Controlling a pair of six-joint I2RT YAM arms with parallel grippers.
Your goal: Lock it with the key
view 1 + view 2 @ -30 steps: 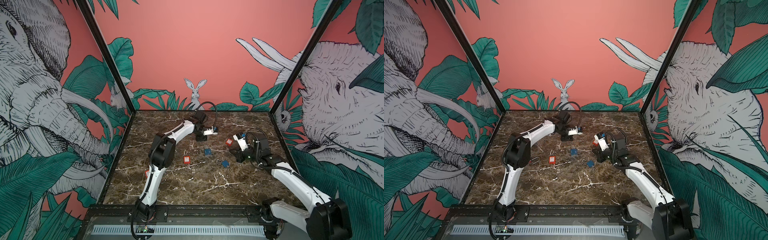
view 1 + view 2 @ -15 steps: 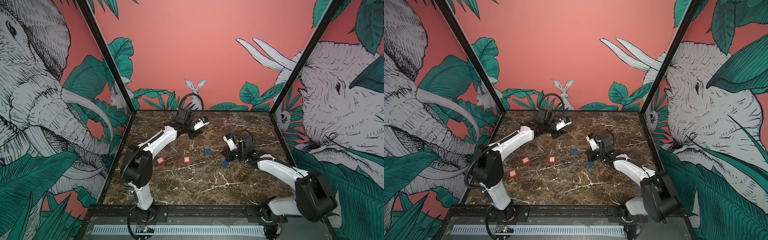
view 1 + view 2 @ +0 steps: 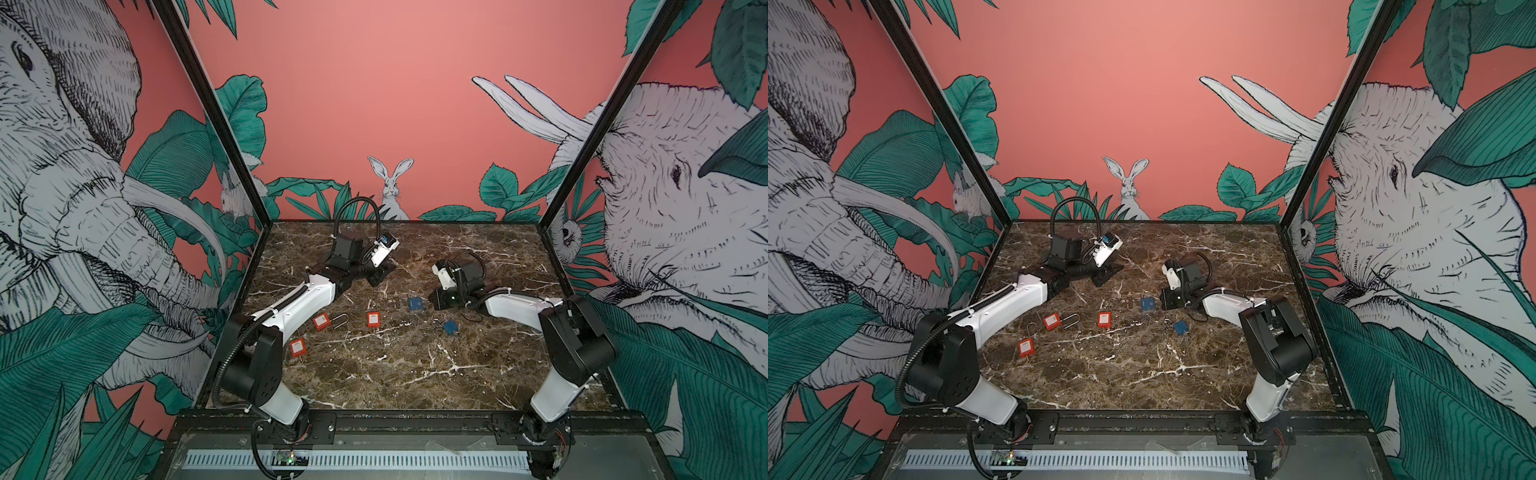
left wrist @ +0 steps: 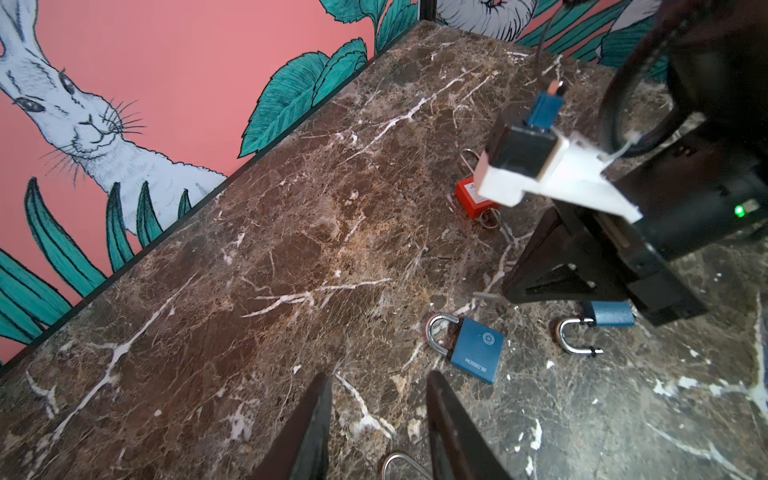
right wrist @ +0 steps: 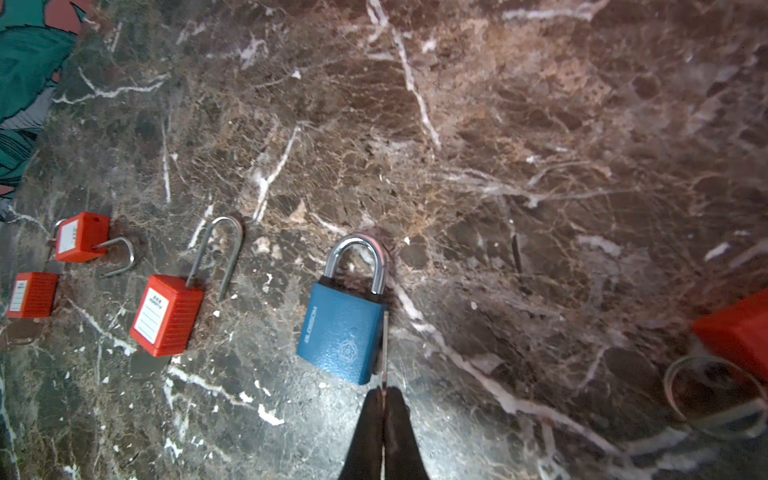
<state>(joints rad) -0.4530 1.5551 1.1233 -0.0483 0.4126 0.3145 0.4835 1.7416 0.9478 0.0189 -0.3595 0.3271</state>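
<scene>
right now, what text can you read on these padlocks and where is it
"BLOSSOM": runs along the body of the blue padlock, beside a round emblem.
Too small to read: print on the white labels of the red padlocks.
Nothing legible: the other blue padlock.

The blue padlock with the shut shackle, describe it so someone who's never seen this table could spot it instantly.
On the brown marble table, find the right claw, shut and low, just right of the middle. The blue padlock lies flat directly ahead of its tips. Its shackle is closed, unlike the other blue padlock, whose shackle hangs open.
</scene>
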